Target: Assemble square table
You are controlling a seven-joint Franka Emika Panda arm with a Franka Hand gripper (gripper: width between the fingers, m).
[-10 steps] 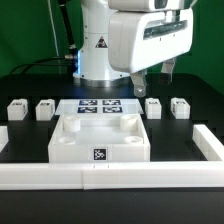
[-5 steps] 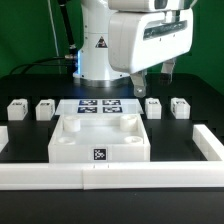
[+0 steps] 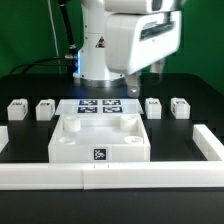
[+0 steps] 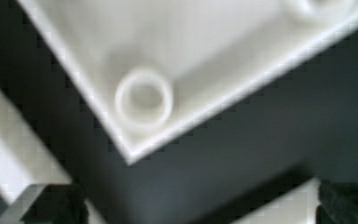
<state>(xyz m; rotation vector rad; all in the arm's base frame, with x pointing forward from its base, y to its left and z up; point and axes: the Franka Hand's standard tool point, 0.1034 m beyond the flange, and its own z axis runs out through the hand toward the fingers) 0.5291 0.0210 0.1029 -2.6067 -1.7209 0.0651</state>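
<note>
Change: the arm is drifting toward the exterior view's left since a second ago; the parts are staying put.
End effector (image 3: pixel 147 76): hanging released, jaws standing wide, grasping nothing.
Square table slab (image 3: pixel 100 140): lying flat on the desk (image 3: pixel 25 137) below the end effector, untouched.
Corner socket (image 4: pixel 144 100): showing under the end effector in the wrist view.
Near legs (image 3: pixel 153 107): standing just below the end effector.
Far legs (image 3: pixel 45 108): sitting well apart from it, beyond the marker board (image 3: pixel 98 106).

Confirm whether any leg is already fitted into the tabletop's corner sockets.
No: all four legs stand apart from the tabletop, two on each side of it.
</note>
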